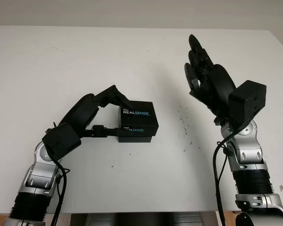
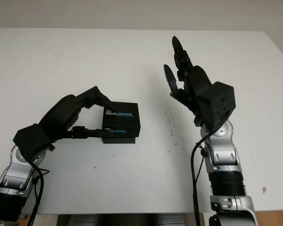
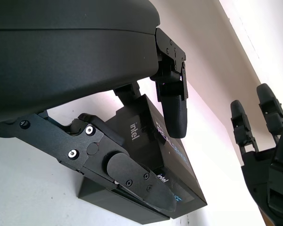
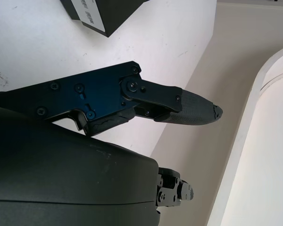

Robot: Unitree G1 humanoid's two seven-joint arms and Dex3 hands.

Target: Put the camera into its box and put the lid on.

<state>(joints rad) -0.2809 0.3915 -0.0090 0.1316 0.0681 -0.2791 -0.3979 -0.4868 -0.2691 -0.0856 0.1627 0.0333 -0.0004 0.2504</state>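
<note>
The lid [image 1: 138, 114] is sitting askew on the box [image 1: 136, 136], your left hand [image 1: 104, 114] gripping it; right hand [image 1: 208, 80] is hovering released, well apart.

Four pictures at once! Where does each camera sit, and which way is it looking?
Left eye view: on the head, looking down at the white table; both arms rise from the bottom edge, the left hand on the black RealSense box, the right hand open, raised above the table.
Right eye view: beside it, same scene.
Left wrist view: at the left wrist, its fingers on the box.
Right wrist view: at the right wrist, past its own finger.
Shared: the box.
</note>
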